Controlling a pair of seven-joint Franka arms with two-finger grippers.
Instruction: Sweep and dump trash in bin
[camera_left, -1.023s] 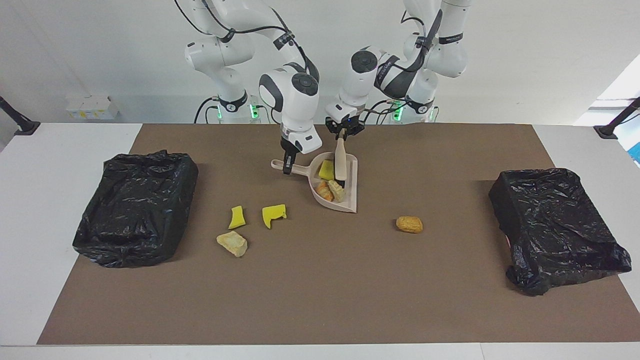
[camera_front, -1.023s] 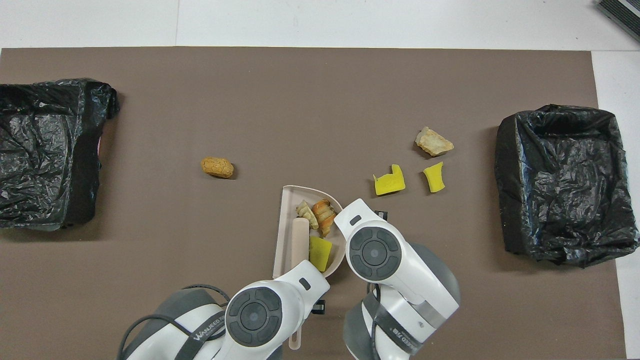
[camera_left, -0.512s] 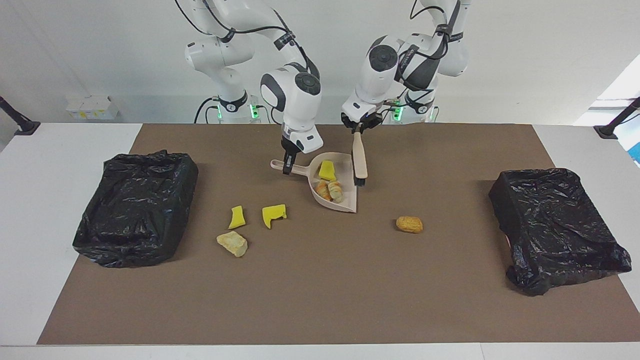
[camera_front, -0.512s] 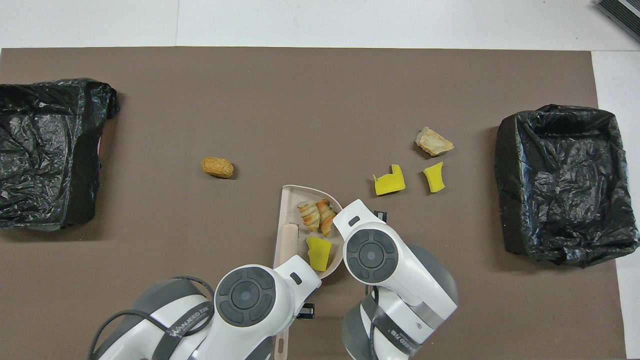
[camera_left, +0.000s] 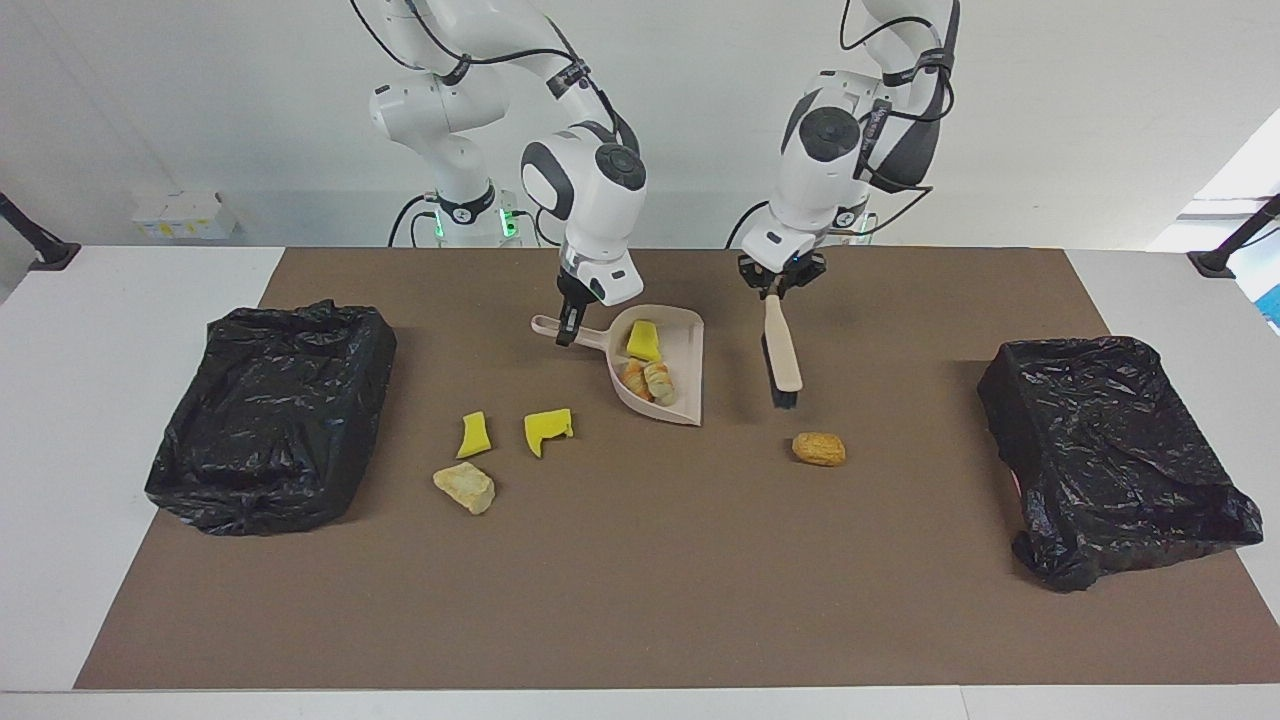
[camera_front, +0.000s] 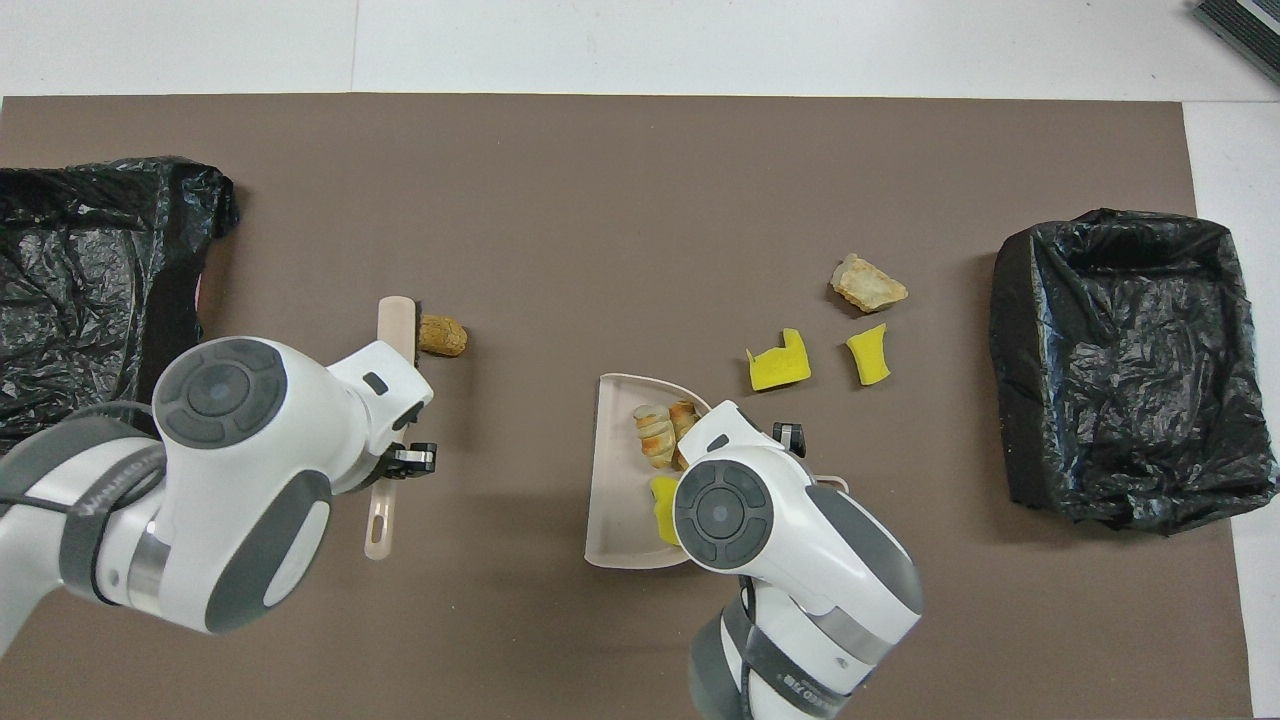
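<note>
One orange-brown oval lump (camera_left: 819, 449) lies lengthwise along the table.

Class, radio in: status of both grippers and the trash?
Left gripper shut on brush, above orange lump. Right gripper shut on dustpan: three scraps aboard. Nothing blocking.

In the overhead view the right arm (camera_front: 790, 560) covers the dustpan's handle and part of the yellow sponge piece (camera_front: 660, 497) at the pan's 5 o'clock. The left arm (camera_front: 240, 480) hides the middle of the brush (camera_front: 397, 320). The black bin (camera_front: 90, 290) at 9 o'clock is cut off by the edge.
</note>
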